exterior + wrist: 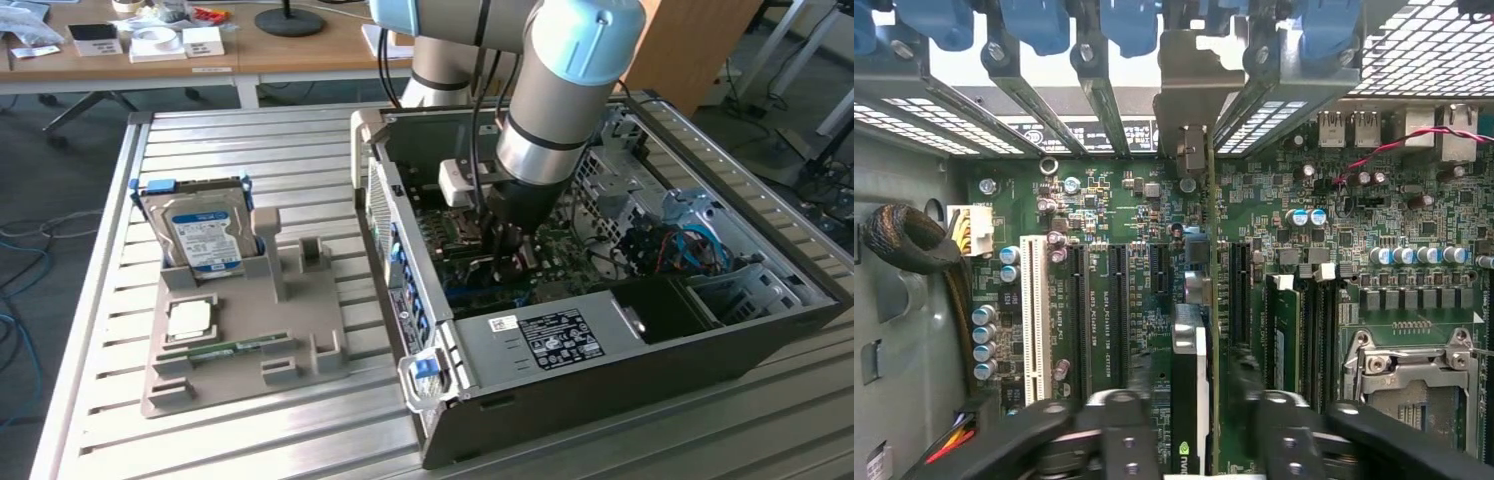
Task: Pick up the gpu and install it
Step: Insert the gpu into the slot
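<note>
Nearest, in the wrist view: black two-fingered gripper (pixel 1194 430), fingers (pixel 1124 430) spread apart, gripping nothing, with a gap on each side of the gpu (pixel 1192 385), a thin flat dark circuit card. Stands edge-on in a black slot of the green motherboard (pixel 1104 210), between the jaws; looks seated, though cannot tell whether fully home. Judged light, stiff and fragile: best taken across the flat faces near the long top edge, away from components and edge contacts; probably slick under hard jaws and unforgiving of twisting.

Counted: one gpu, one gripper, two fingers, one long white expansion slot (pixel 1034 320) off to the side. Beyond, in the exterior view: one open dark-grey computer case (pixel 601 400). To the exterior view's left, one grey moulded holder (pixel 220 390) bearing one silver hard drive with blue-white label (pixel 200 235), one square silver processor chip (pixel 191 318) and one narrow green memory stick (pixel 227 350), all on one slatted metal table (pixel 227 140).
</note>
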You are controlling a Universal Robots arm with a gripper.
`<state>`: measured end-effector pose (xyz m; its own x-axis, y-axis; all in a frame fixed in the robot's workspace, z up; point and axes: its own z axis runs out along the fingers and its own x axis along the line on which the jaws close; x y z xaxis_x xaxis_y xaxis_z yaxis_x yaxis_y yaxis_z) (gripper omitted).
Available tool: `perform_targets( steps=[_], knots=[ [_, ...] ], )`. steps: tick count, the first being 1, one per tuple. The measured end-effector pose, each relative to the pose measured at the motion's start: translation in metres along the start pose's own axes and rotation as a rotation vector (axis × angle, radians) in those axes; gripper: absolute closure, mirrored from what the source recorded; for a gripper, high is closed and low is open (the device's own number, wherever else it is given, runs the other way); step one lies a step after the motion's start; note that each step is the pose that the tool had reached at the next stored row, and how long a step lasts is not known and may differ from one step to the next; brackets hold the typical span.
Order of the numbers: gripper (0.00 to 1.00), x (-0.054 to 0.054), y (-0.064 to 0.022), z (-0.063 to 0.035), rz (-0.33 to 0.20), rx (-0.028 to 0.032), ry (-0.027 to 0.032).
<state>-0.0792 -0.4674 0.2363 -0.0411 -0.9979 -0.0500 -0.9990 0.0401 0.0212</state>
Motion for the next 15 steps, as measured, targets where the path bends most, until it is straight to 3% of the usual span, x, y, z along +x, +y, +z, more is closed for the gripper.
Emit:
perform_targets(
  steps=[4,15],
  knots=[
    [0.42,0.0000,0.0000,0.0000,0.000,0.0000,0.0001],
    [0.42,-0.0080,0.0004,0.0003,0.000,0.0000,0.0001]
  ],
)
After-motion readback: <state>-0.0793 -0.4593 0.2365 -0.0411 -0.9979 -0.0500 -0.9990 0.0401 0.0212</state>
